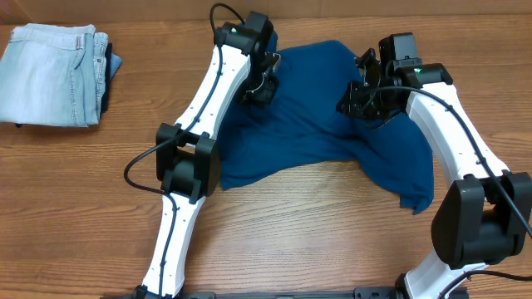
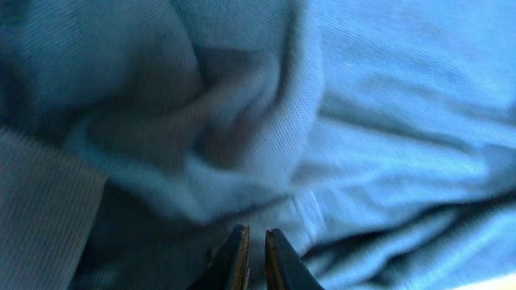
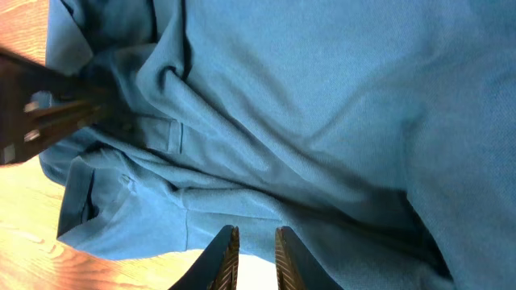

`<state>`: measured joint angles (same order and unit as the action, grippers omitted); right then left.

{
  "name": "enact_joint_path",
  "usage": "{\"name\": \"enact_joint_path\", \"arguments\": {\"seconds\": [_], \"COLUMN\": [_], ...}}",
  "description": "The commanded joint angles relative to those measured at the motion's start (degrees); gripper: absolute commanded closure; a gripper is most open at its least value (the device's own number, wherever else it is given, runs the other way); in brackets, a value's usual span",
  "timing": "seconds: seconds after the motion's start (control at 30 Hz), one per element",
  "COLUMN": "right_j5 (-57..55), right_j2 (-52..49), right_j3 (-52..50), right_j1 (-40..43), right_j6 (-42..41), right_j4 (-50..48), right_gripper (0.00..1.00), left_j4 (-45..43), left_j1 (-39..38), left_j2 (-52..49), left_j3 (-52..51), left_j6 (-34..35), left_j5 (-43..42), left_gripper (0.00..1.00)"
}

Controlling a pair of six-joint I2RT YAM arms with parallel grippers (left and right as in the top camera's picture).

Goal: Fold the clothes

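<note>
A brown wood-grain surface (image 1: 316,241) fills the overhead view to every edge. At its far left corner lies a folded pair of pale jeans (image 1: 50,75), well apart from everything else. Toward the middle, the left gripper (image 1: 259,87) moves just above the upper left part of a teal shirt (image 1: 316,100), which lies crumpled and spread across the centre of the surface, its lower right end trailing toward the near edge. The left wrist view shows this gripper's fingers almost together, only a slit between them. I cannot tell whether cloth is caught there. Further right, the right gripper (image 1: 357,100) hovers above the shirt's upper right part with a narrow gap between its fingers, and I cannot tell whether it is gripping anything.
</note>
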<state>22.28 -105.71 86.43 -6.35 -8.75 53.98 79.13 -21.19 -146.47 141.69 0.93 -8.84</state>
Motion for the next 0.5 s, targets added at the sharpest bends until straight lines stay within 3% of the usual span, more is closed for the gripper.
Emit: {"name": "enact_joint_path", "arguments": {"seconds": [0.0,0.47], "right_j5": [0.3,-0.8], "right_j2": [1.1,1.1], "right_j3": [-0.2,-0.2], "right_j1": [0.4,0.4], "right_j6": [0.0,0.0], "right_j4": [0.5,1.9], "right_gripper": [0.81,0.82], "left_j4": [-1.7,-9.1], "left_j1": [-0.2,4.9], "left_j2": [-4.4,-7.0], "left_j3": [0.4,0.4], "left_j6": [-0.9,2.7], "left_j5": [0.5,14.7], "left_gripper": [0.9,0.89]}}
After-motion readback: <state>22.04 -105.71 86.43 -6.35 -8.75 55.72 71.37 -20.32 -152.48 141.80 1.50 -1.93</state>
